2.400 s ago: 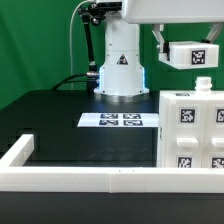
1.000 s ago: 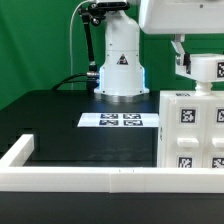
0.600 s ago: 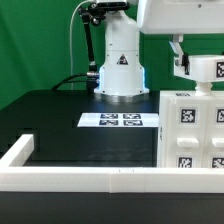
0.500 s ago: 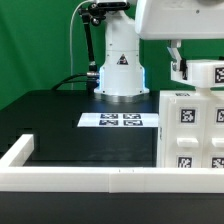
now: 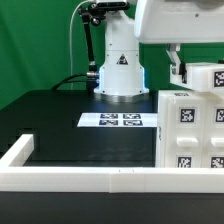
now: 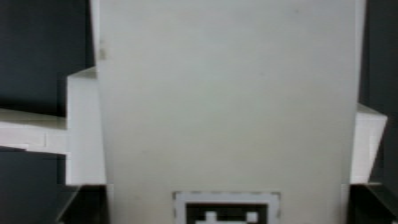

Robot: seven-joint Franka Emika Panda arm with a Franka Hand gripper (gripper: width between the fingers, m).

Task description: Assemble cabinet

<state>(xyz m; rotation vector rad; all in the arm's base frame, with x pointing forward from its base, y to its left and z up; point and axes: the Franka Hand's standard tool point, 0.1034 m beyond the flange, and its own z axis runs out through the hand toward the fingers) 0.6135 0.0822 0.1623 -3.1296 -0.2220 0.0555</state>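
Note:
The cabinet [image 5: 188, 135], a large white box with black-and-white tags, stands at the exterior view's right. My gripper [image 5: 188, 72] is right above its top, shut on a small white tagged block [image 5: 204, 78]. The block's underside is at or just above the cabinet's top edge; I cannot tell whether they touch. In the wrist view the block [image 6: 222, 100] fills most of the picture, with its tag [image 6: 231, 211] at the lower edge and more white cabinet surface [image 6: 32, 130] behind it.
The marker board [image 5: 121, 121] lies flat on the black table in front of the robot base [image 5: 120, 60]. A long low white border rail [image 5: 85, 180] runs along the front and up the exterior view's left side.
My gripper has carried the block to the exterior view's right and down, from higher up to just over the cabinet's top. In the last half second it sank a little further.

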